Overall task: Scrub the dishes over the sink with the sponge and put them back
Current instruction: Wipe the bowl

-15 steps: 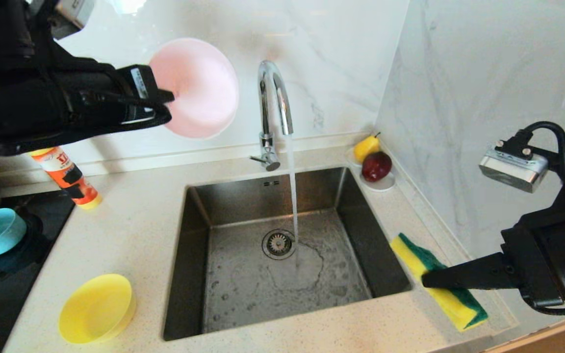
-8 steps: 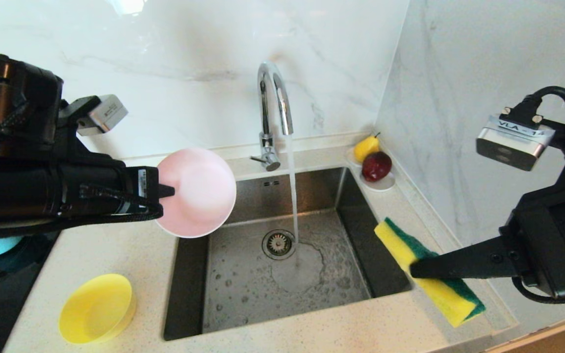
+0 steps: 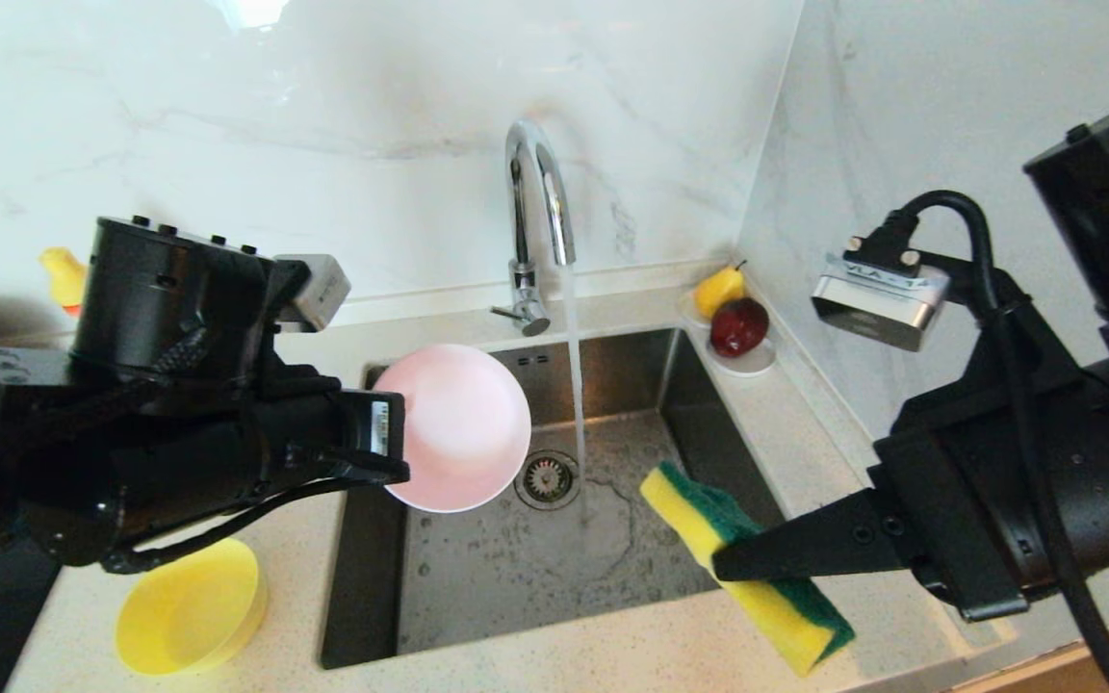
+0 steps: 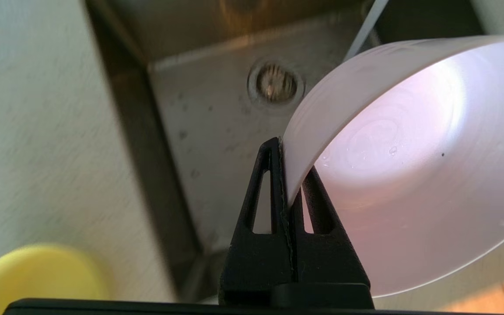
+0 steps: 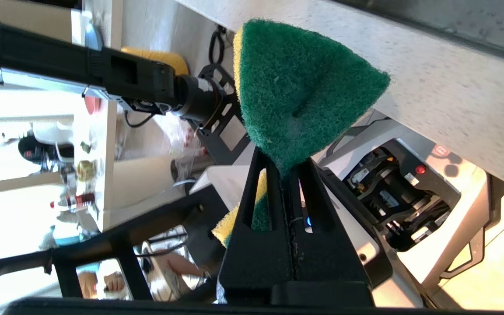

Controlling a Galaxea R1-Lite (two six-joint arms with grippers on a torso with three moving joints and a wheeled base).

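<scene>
My left gripper (image 3: 399,445) (image 4: 290,173) is shut on the rim of the pale pink bowl (image 3: 463,425) (image 4: 414,153). It holds the bowl tilted over the left part of the steel sink (image 3: 699,452), near the drain (image 3: 547,477). My right gripper (image 3: 723,568) (image 5: 288,168) is shut on the yellow and green sponge (image 3: 742,563) (image 5: 300,96), held above the sink's right front corner. Water runs from the chrome faucet (image 3: 537,207) between bowl and sponge. The yellow bowl (image 3: 187,606) (image 4: 33,275) sits on the counter at front left. The light blue bowl is hidden.
A white saucer (image 3: 747,361) with a yellow pear (image 3: 718,287) and a red apple (image 3: 739,325) stands in the back right corner. A yellow bottle cap (image 3: 62,272) shows behind my left arm. Marble walls close off the back and right.
My left arm has brought the pink bowl down and to the right, from up by the wall to over the sink. My right arm has carried the sponge left, off the counter.
</scene>
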